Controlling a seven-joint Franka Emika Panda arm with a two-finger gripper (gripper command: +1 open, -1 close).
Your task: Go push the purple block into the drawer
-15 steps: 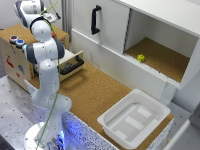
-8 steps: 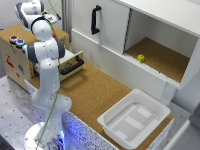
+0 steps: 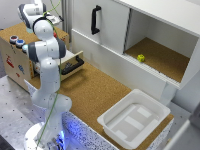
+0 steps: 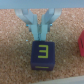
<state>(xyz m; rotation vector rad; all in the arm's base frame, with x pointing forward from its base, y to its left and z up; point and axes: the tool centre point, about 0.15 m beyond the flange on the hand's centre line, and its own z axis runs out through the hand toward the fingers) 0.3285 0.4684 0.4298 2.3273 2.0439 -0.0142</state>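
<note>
In the wrist view a purple block [image 4: 42, 54] with a yellow mark on its top face lies on a cork surface. My gripper [image 4: 41, 35] is shut, its pale fingers [image 4: 31, 22] meeting just at the block's edge with nothing between them. In the exterior view the gripper [image 3: 56, 20] is low over the top of the wooden box [image 3: 15, 60], and the arm hides the purple block. Below it, the small plywood drawer [image 3: 75, 59] with its black bar handle [image 3: 72, 66] stands pulled out.
A red object [image 4: 80, 44] lies close beside the purple block. Round coloured pieces [image 3: 18, 40] sit on the box top. A big white cabinet [image 3: 107, 35] holds a yellow block [image 3: 141, 58]. A white tub [image 3: 134, 118] is at the exterior view's lower right.
</note>
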